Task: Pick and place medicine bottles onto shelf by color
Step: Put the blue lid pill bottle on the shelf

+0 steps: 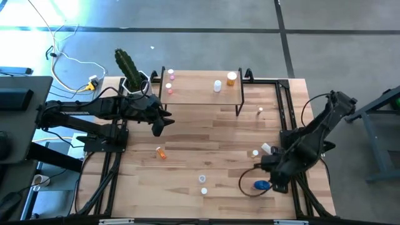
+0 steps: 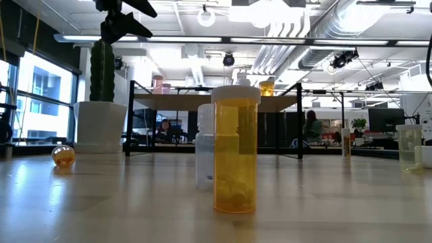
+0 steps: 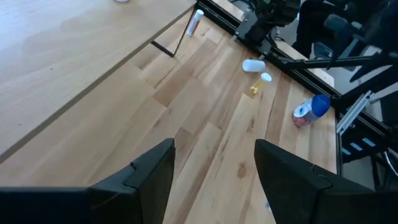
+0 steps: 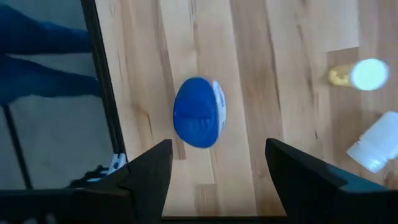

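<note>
1. You have four medicine bottles on the shelf [image 1: 194, 95] at upper centre: two pink [image 1: 170, 75], one white [image 1: 217, 85], one orange [image 1: 232, 78].
2. Left on the counter [image 1: 206, 137]: an orange bottle [image 1: 161, 152] at centre-left, one clear and one orange low centre, several at right, including the blue bottle [image 1: 261, 185].
3. Your left tool [image 1: 159, 128] hangs spread and empty near the shelf.
4. Your right tool [image 4: 211, 165] is spread, empty, over the blue bottle.

A cactus [image 1: 127, 64] in a white pot [image 2: 100, 126] stands on the table [image 1: 206, 137].
</note>
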Robot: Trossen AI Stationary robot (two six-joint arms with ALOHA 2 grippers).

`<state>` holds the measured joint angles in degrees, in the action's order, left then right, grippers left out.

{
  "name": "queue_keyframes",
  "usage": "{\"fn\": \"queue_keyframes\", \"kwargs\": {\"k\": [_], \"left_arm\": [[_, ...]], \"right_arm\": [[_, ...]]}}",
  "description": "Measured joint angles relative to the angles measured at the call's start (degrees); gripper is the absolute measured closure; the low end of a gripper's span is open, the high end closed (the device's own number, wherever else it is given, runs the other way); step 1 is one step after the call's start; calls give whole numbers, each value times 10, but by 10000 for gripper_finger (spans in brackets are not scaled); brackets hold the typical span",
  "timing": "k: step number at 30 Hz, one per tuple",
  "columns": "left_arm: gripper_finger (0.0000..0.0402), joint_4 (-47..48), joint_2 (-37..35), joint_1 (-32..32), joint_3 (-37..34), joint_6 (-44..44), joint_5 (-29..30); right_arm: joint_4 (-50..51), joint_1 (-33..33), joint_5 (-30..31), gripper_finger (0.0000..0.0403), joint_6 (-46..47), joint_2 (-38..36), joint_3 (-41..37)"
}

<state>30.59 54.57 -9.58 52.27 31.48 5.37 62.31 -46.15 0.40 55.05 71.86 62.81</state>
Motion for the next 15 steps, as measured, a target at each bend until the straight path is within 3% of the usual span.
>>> {"fn": "queue_keyframes", "kwargs": {"k": [15], "left_arm": [[193, 0, 0, 0, 0, 9, 4]], "right_arm": [[-63, -24, -3, 155, -16, 137, 0]]}}
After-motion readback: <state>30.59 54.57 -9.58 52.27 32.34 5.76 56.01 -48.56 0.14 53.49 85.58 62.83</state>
